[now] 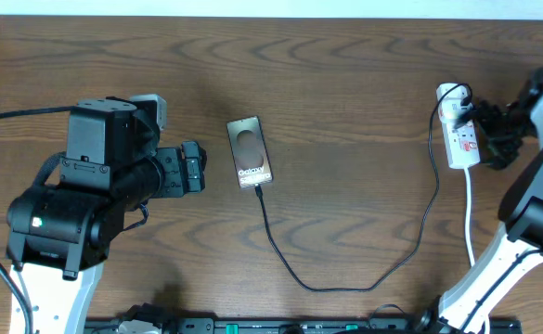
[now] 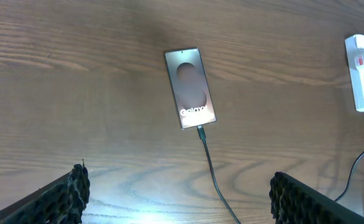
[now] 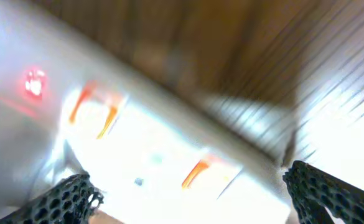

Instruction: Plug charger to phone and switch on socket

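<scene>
The grey-bronze phone [image 1: 250, 151] [image 2: 191, 87] lies flat at mid table, "Galaxy" lettering facing up. The charger's black plug tip [image 2: 201, 132] sits in the phone's near end. Its thin cable [image 1: 327, 286] [image 2: 216, 180] loops forward, then right and up to the white socket [image 1: 461, 130] [image 2: 361, 74] at the far right. My left gripper [image 1: 197, 167] [image 2: 178, 177] is open, left of the phone, holding nothing. My right gripper [image 1: 492, 125] [image 3: 188, 180] is open, hovering close over the blurred socket [image 3: 157, 143]. A red light [image 3: 35, 83] glows on the socket beside orange-red switches [image 3: 200, 171].
The socket's thicker white cord [image 1: 469, 213] runs toward the front edge beside my right arm's base. A dark rail [image 1: 299, 325] lines the table's front edge. Bare wood lies between the phone and the socket.
</scene>
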Robot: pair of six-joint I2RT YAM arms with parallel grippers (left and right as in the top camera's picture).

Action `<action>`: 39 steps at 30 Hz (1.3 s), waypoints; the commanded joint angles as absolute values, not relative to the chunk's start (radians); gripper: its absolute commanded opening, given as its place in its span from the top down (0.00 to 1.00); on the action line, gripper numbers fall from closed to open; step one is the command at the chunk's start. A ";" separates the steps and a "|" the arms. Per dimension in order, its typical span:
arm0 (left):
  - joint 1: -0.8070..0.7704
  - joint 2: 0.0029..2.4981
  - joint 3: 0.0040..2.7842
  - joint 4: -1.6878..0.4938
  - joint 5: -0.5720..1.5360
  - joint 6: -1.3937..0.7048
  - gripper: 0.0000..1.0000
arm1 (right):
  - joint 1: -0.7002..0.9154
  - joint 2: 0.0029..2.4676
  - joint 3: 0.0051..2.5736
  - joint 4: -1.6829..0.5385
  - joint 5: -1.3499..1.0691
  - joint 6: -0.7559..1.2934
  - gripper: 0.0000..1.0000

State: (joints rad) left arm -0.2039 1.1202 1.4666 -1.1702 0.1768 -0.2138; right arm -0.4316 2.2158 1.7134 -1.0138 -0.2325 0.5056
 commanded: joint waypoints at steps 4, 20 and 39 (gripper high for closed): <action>-0.201 1.117 1.470 -1.170 0.163 -0.226 0.09 | -0.393 1.934 1.708 -1.069 -0.188 0.477 0.01; -0.201 1.117 1.470 -1.171 0.163 -0.226 0.09 | -0.349 1.262 1.579 -1.272 -0.096 0.395 0.01; -0.201 1.117 1.470 -1.171 0.163 -0.226 0.09 | -0.349 0.788 1.359 -1.547 -0.062 0.395 0.01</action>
